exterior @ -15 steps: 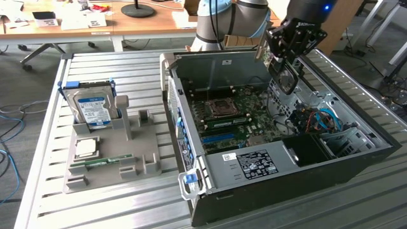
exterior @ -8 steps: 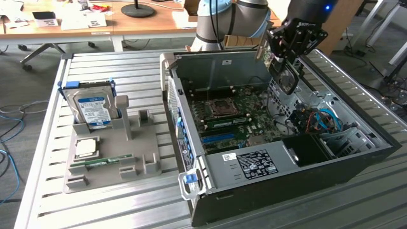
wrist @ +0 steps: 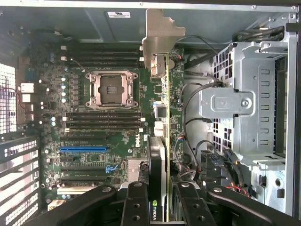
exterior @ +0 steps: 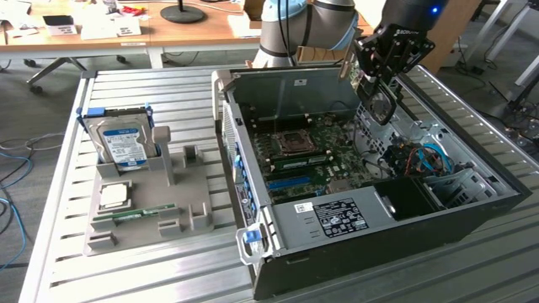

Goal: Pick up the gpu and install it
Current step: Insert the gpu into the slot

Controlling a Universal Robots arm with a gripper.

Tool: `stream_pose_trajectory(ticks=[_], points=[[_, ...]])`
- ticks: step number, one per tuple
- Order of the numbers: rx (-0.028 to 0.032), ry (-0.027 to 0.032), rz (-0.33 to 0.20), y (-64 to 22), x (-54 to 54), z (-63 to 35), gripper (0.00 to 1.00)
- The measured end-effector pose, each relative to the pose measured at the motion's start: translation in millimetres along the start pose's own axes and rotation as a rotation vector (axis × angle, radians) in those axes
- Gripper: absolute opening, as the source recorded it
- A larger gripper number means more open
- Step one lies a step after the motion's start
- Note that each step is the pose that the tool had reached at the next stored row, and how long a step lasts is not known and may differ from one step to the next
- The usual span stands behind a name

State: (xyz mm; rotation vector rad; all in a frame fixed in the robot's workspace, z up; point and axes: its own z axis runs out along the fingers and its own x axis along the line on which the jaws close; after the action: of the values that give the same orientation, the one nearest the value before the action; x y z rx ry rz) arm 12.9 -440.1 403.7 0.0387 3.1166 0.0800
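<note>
Above the open computer case [exterior: 438, 221] on a slatted metal table [exterior: 168, 278], we see the gripper [exterior: 380, 71] pinching the gpu [exterior: 378, 103], its jaws partly closed on the two faces of the card. The gpu hangs on edge below the gripper, over the side of the case toward the exterior view's right, its black round fan showing and the motherboard [exterior: 307, 154] lying beneath it. From the exterior view we also get what sits outside the case: a grey holder [exterior: 198, 189] toward the exterior view's left, carrying a hard drive [exterior: 125, 142] stood upright, a processor chip [exterior: 113, 194] lying flat and a RAM stick [exterior: 135, 214] just beside it. From the wrist view we look straight along the card: the black fingers [wrist: 136, 202] flank the gpu [wrist: 157, 155] on both sides, the silver end bracket [wrist: 157, 42] sits at its far end, and the CPU socket [wrist: 112, 88] and a blue slot [wrist: 82, 149] lie to one side of it, a metal drive cage [wrist: 249, 103] to the other. An NVIDIA logo [wrist: 154, 207] shows on the cooler between the fingers. Whether the card's lower edge touches a slot we cannot tell
</note>
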Motion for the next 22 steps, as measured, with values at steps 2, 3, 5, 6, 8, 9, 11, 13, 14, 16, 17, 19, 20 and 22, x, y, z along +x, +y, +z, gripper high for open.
stream_pose_trajectory(ticks=[2,3,5,6,8,9,11,13,14,16,17,19,20,22], points=[[0.0001,0.0000,0.000,0.0,0.0,0.0,0.27],[0.0000,0.0000,0.000,0.0,-0.2,0.0,0.27],[0.0000,0.0000,0.000,0.0,-0.4,0.0,0.27],[0.0001,0.0000,0.000,0.0,-0.4,0.0,0.27],[0.0000,0.0006,-0.010,0.0,-0.5,0.1,0.27],[-0.0002,0.0010,-0.019,0.0,-0.5,0.1,0.27],[-0.0010,0.0023,-0.045,0.0,-0.5,0.4,0.27],[-0.0018,0.0041,-0.079,0.0,-0.5,0.6,0.27],[-0.0021,0.0050,-0.097,0.0,-0.5,0.8,0.27],[-0.0030,0.0069,-0.132,0.0,-0.5,1.0,0.27],[-0.0033,0.0078,-0.150,0.0,-0.5,1.0,0.27],[-0.0039,0.0090,-0.175,0.0,-0.5,1.1,0.27],[-0.0039,0.0091,-0.176,0.0,-0.5,1.1,0.27],[-0.0040,0.0091,-0.176,0.0,-0.5,1.1,0.27]])
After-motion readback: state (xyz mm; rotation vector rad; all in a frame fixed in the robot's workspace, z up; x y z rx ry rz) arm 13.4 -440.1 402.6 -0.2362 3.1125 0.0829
